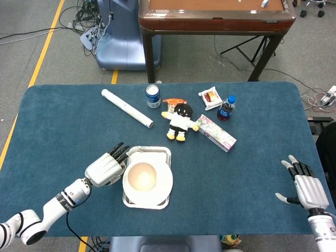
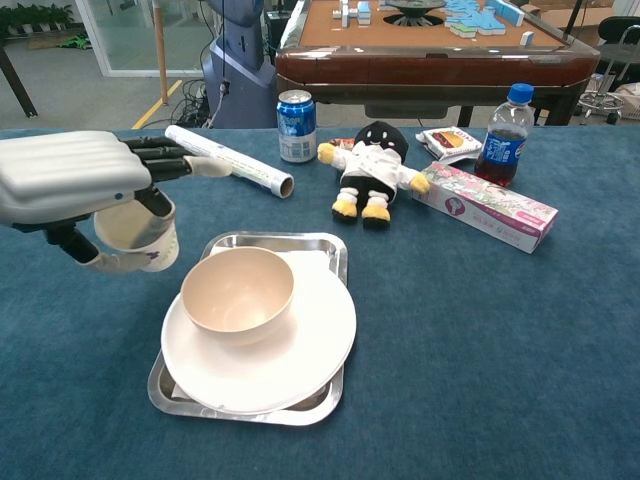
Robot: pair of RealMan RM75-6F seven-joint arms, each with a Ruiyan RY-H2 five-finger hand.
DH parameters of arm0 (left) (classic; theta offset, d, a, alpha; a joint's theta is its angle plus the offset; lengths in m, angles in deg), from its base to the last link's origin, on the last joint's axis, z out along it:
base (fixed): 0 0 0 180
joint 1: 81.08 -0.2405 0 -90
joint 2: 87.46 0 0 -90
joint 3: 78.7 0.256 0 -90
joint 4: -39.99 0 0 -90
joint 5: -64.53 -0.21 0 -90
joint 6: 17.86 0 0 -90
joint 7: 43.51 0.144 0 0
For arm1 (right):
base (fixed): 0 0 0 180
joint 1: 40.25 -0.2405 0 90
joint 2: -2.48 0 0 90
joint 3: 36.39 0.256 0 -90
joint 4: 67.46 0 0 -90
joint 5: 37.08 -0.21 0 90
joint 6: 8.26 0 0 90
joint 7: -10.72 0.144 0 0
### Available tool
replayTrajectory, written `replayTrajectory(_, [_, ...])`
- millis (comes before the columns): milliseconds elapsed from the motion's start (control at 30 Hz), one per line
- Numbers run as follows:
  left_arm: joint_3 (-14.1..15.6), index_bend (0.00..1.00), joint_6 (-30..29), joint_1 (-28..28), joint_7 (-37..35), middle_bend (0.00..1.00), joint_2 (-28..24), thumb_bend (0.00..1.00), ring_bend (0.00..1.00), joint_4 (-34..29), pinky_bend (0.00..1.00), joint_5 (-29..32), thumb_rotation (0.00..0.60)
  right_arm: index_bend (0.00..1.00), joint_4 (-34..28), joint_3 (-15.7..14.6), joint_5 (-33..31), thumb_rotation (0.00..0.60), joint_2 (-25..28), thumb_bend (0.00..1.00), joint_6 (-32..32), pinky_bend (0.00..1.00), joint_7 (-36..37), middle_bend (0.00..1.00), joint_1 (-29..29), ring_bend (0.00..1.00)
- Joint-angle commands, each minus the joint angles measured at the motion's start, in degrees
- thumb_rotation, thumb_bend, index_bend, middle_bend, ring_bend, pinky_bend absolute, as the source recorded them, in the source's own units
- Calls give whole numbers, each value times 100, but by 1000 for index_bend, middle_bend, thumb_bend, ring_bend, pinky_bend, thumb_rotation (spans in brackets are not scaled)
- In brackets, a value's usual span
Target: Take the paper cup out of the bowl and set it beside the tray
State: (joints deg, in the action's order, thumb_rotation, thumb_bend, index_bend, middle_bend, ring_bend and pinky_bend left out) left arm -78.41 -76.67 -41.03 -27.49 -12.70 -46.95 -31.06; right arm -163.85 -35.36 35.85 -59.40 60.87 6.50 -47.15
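Nearest to us in the chest view sits the metal tray (image 2: 335, 252), carrying a white plate (image 2: 320, 345) with the beige bowl (image 2: 237, 295) on it. The bowl holds nothing we can see. Just left of the tray, our left hand (image 2: 75, 180) grips the paper cup (image 2: 137, 233) from above, with dark fingers (image 2: 160, 160) reaching over its rim and the thumb under its side. The cup is out of the bowl, tilted, close to the tray's left edge; we cannot tell whether its base touches the cloth. In the head view the same hand (image 1: 103, 168) covers the cup almost wholly.

At the far right edge of the blue table (image 1: 252, 173), our right hand (image 1: 307, 190) hangs with fingers spread, holding nothing, well apart from everything else.

Further back we see a paper roll (image 2: 230, 160) lying at a slant, 1 blue can (image 2: 295, 126) standing, a plush doll (image 2: 372, 165) on its back, a pink box (image 2: 485, 206) just right of it, a snack packet (image 2: 451, 142) and 1 cola bottle (image 2: 502, 130) with a blue cap. Behind the table stands a brown game table (image 2: 430, 55)
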Motion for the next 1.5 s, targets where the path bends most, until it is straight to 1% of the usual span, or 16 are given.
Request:
replayTrajectory(33, [38,651,43,31,-218,0,115,319,0,243,0,2,600,0,20,10,-44,600,-17,223,-48,0,-10,0,-23,0])
replayTrajectory(700, [237,643,244,203,-986,0,388,319,0,1076,0,-109,600,0,51,23,-190,600,-75,224,-155,0,-110,0,-81,0])
replayTrajectory(833, [254,627,232,226,-1105,0,419,320,0,1191,0,-126,600,0,60,27,-226,600,-88,224,-188,0,-128,0,-97,0])
replayTrajectory(1167, [298,564,232,265,-1239,0,422,320,0,1289,0,-136,600,0,50,26,-244,600,-93,224,-183,0,-157,0,-103,0])
replayTrajectory(1500, [313,471,267,230,-1094,0,260,319,0,1069,0,-18,600,0,42,16,-238,600,-102,224,-170,0,-188,0,-107,0])
